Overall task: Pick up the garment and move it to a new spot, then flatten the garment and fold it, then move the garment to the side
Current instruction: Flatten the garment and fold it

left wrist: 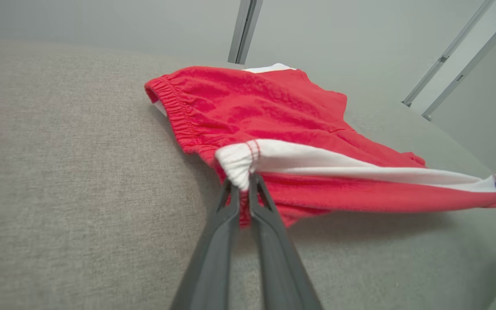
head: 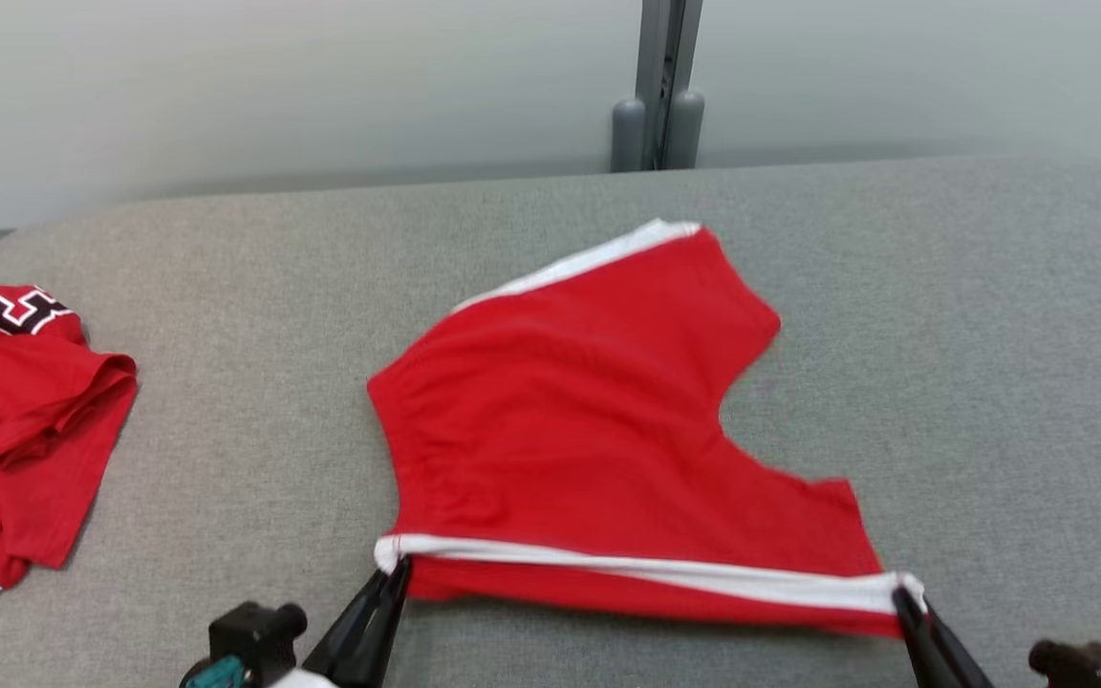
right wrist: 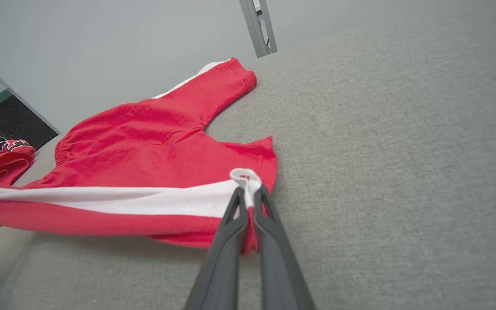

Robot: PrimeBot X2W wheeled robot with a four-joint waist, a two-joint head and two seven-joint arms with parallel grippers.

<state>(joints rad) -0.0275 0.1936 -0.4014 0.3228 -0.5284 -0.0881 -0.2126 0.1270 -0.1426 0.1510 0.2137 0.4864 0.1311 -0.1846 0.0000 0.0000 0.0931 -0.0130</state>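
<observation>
Red shorts [head: 589, 411] mid-table [head: 226, 459], waistband toward left, legs toward right. Left gripper [head: 396, 566] pinches white stripe [head: 646, 566] at waistband corner. Right gripper [head: 902, 594] pinches same stripe at leg hem. Stripe taut between them. Near edge apparently raised off table, shadow beneath. Far leg lies flat. Second red garment [head: 15, 420] crumpled at table's left edge, well apart.
</observation>
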